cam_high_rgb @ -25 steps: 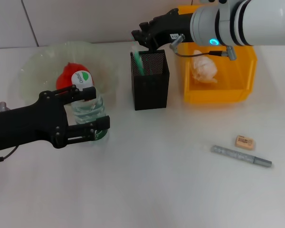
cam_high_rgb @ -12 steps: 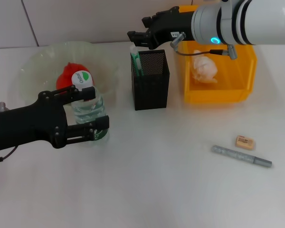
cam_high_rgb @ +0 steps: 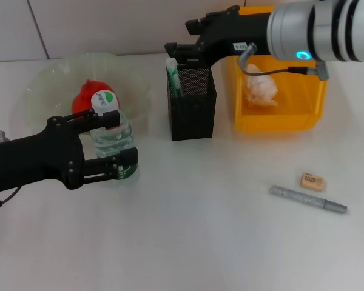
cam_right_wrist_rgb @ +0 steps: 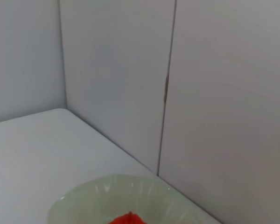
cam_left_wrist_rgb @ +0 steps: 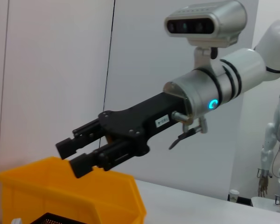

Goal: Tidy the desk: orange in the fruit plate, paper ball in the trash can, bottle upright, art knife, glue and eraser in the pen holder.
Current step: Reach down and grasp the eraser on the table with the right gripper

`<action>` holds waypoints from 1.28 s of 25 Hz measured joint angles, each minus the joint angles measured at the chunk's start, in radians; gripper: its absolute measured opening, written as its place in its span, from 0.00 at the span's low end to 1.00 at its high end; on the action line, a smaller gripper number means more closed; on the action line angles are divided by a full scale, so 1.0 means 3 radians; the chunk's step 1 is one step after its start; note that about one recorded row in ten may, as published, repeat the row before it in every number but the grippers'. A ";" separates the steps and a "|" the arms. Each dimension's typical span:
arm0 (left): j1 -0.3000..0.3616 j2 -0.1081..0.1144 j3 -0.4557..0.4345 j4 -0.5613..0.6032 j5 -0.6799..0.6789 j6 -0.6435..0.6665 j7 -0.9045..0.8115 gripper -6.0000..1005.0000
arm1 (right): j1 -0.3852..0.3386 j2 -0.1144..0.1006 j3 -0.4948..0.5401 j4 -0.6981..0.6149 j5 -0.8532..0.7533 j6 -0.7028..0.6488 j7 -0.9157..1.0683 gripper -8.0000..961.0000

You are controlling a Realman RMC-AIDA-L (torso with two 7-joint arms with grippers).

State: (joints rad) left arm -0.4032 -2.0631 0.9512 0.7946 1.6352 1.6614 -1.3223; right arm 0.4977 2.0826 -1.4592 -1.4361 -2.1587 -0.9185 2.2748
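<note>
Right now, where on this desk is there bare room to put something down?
Open: the white desk in front of the black mesh pen holder, left of the grey art knife. Crowded: the back row, with the left gripper around the upright clear bottle.

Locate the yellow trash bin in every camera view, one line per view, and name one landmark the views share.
Head view: the yellow trash bin stands at the upper right, beside the black pen holder, paper ball inside.
Left wrist view: most of the bin shows at the lower left, under the right gripper.
Right wrist view: not in it; only the fruit plate.
Shared landmark: the right gripper, in head and left wrist views.
</note>
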 joint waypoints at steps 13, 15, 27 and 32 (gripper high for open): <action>-0.0009 0.0005 -0.0001 0.0010 0.0000 0.0009 -0.0003 0.80 | -0.0474 0.0002 0.0221 -0.0565 0.0087 -0.0700 -0.0004 0.68; -0.0007 0.0005 -0.0001 0.0020 -0.0001 0.0008 -0.0010 0.80 | -0.0505 0.0003 0.0257 -0.0625 0.0087 -0.0831 0.0067 0.68; -0.0013 -0.0003 -0.0001 0.0003 0.0000 -0.0001 -0.0002 0.80 | -0.0465 -0.0009 0.0408 -0.0657 0.0012 -0.1344 0.0211 0.68; 0.0005 0.0004 -0.0003 0.0019 0.0000 0.0015 0.0000 0.80 | -0.0375 -0.0012 0.0414 -0.0692 -0.0209 -0.1550 0.0391 0.68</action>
State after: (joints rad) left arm -0.4018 -2.0618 0.9504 0.8002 1.6353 1.6658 -1.3223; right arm 0.3851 2.0792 -1.3349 -1.6435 -2.2212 -1.3836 2.3920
